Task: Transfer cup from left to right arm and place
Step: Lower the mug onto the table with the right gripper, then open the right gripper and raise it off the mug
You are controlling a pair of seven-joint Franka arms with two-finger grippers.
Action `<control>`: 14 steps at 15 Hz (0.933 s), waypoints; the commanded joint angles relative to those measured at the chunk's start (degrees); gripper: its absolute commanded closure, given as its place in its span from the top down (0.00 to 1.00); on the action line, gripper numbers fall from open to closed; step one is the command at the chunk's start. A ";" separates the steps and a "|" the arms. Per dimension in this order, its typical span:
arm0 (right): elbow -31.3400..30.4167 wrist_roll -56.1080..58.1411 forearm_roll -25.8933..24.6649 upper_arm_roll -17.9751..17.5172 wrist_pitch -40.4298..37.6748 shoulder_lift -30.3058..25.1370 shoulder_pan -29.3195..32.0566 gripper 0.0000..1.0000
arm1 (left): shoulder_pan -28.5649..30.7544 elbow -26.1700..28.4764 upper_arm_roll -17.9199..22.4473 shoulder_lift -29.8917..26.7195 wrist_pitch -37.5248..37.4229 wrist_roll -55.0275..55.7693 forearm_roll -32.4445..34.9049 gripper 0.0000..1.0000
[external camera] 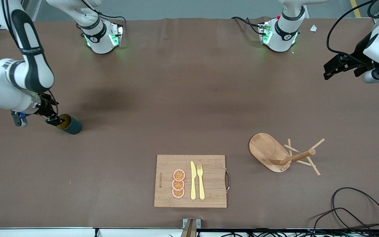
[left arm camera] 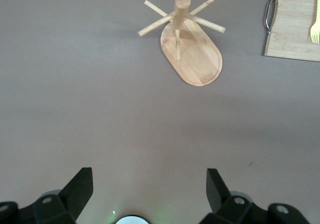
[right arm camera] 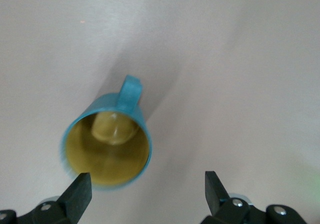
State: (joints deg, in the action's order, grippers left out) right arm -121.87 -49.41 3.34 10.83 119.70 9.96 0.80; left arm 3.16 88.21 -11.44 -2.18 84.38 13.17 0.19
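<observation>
The teal-green cup [external camera: 70, 125] with a yellow inside stands on the brown table toward the right arm's end. My right gripper [external camera: 52, 118] is open just above it, beside its rim. In the right wrist view the cup [right arm camera: 107, 146] shows its yellow inside and its handle, and one fingertip [right arm camera: 79, 191] of the open right gripper [right arm camera: 145, 194] is by the rim; nothing is between the jaws. My left gripper [external camera: 332, 69] waits open and empty, high over the left arm's end of the table, and it also shows in the left wrist view [left arm camera: 150, 191].
A wooden peg rack [external camera: 280, 154] on an oval base stands toward the left arm's end. A wooden cutting board [external camera: 209, 181] with orange slices, a yellow knife and a fork lies near the front camera. Cables [external camera: 354, 210] lie at the table's near corner.
</observation>
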 commanded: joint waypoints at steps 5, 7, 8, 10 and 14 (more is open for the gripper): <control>14.80 27.11 -0.44 -0.46 -14.84 -0.47 -0.80 1.00 | 0.45 -0.15 -0.16 -0.36 -0.35 -1.21 -0.37 1.00; 17.09 39.15 -1.92 -0.28 -15.29 -0.56 -0.71 1.00 | 0.36 -0.15 -0.16 -0.54 -0.35 -1.21 -0.37 1.00; 18.76 43.82 -3.33 -0.37 -15.90 -0.56 -0.71 1.00 | 0.36 -0.15 -0.16 -0.45 -0.35 -1.21 -0.20 1.00; 22.53 49.04 -6.14 -0.55 -18.53 -0.38 -0.98 1.00 | 0.45 -0.15 -0.16 -0.28 -0.18 -1.21 -0.37 1.00; 29.04 53.80 -7.30 -0.63 -23.45 -0.38 -2.56 1.00 | 0.45 -0.15 -0.16 0.16 0.35 -1.21 -0.55 1.00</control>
State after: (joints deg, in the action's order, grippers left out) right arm -96.60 2.23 -2.52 10.28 99.40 9.18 -0.83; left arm 3.16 88.23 -11.45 -2.11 84.42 13.13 0.19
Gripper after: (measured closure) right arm 0.000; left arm 0.000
